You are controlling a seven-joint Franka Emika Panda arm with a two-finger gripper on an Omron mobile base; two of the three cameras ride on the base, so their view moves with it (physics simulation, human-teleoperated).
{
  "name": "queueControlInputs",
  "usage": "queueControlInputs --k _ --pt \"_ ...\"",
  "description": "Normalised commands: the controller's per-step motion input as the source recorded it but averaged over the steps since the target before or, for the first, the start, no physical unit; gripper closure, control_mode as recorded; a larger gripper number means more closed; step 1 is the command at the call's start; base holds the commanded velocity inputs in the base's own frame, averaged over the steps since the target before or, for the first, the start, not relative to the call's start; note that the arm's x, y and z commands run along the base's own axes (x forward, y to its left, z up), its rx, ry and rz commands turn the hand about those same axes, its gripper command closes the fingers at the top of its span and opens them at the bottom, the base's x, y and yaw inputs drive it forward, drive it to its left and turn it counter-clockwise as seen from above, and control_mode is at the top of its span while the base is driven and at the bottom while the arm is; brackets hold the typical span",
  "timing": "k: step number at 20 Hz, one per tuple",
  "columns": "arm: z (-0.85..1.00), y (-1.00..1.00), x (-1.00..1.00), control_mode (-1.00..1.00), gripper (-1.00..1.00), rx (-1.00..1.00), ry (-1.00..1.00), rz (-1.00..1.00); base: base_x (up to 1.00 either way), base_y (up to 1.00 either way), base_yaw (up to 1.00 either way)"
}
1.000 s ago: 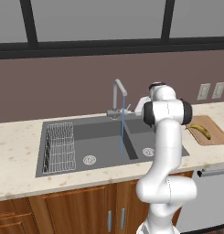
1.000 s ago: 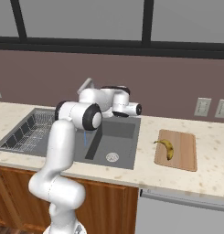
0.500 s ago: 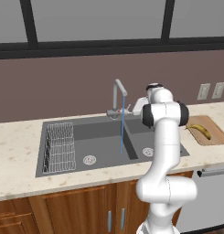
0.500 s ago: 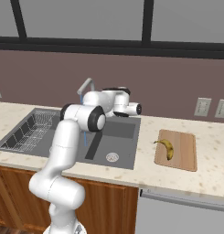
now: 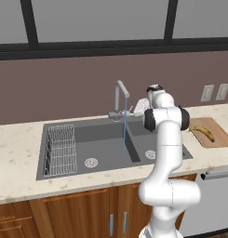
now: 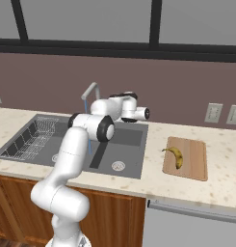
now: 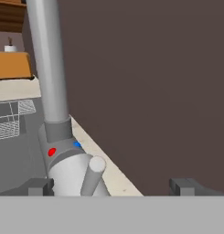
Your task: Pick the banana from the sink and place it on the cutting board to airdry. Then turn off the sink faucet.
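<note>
Now the tool (image 7: 111,186), fingers wide apart, faces the sink faucet (image 7: 63,151) base and lever.

One banana (image 6: 176,156), one cutting board (image 6: 194,161), one sink faucet (image 5: 119,99), two sink (image 5: 100,131) basins, three wall outlets (image 6: 213,112).

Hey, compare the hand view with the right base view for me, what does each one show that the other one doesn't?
Hand view: the red and blue dots on the sink faucet base, its small side lever close up, and the two fingertips standing wide apart on either side of that base.

Right base view: the banana lying on the cutting board, the sink with both basins, the wall outlets, and the blue water stream running.

Both: the faucet, the wire rack, the pale countertop and the brown wall.
</note>
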Motion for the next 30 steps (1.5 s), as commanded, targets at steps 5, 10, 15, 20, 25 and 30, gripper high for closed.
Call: queueControlInputs --k 5,10,15,20,25,30 --pt "-0.07 0.11 0.28 -1.0 -1.0 0.01 0.01 0.02 0.0 0.0 0.0" --pt "-0.05 0.27 0.27 -1.0 -1.0 0.02 0.0 0.04 0.0 0.0 0.0" --pt "0.0 0.23 0.28 -1.0 -1.0 0.04 0.0 0.11 0.0 0.0 0.0" --pt "0.04 0.37 0.11 -1.0 -1.0 0.09 0.02 0.28 0.0 0.0 0.0" --pt "0.25 0.65 0.25 -1.0 -1.0 0.09 0.07 0.41 0.0 0.0 0.0" --pt "0.41 0.82 0.24 -1.0 -1.0 0.0 0.05 0.38 0.0 0.0 0.0"
